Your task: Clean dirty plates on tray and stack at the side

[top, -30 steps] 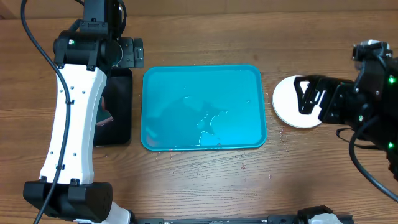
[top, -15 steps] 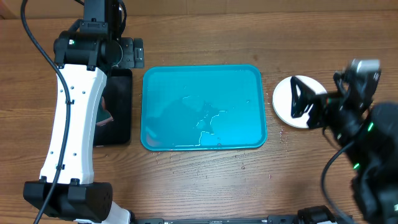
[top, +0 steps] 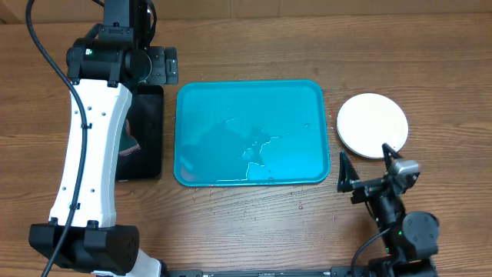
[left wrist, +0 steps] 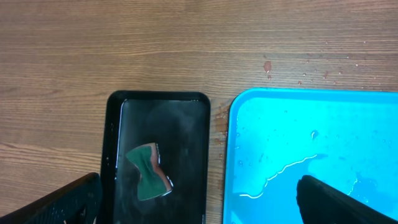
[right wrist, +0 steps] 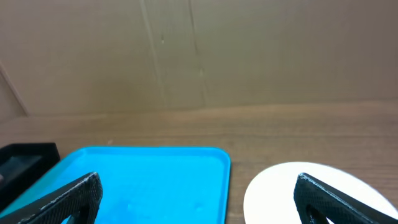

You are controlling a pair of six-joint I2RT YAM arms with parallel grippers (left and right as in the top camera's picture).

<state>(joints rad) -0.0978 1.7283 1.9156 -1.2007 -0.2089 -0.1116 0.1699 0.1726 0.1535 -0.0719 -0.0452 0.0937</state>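
A brown wooden table (top: 254, 46) fills the overhead view. A white and black robot arm (top: 88, 138) runs down the left side of the frame. In the centre lies the tray (top: 231, 100), teal-blue with rounded corners, with no plate on it and a thin pool of water (top: 257, 150) across its bed. Just left of it, partly under the arm, sits a narrower black tray (top: 150, 115).

The white plate (top: 373, 123) rests on the wood at centre right, just beside the tray's right edge and apart from it. It cannot be told whether other plates lie beneath it.

The right gripper (top: 364, 158), at lower right, is spread wide and holds nothing. The left gripper (left wrist: 198, 186), above the black tray, is also spread wide and empty.

A green sponge (left wrist: 149, 180) with a reddish edge lies in the black tray. Small red specks (left wrist: 267, 65) dot the wood above the teal tray's corner.
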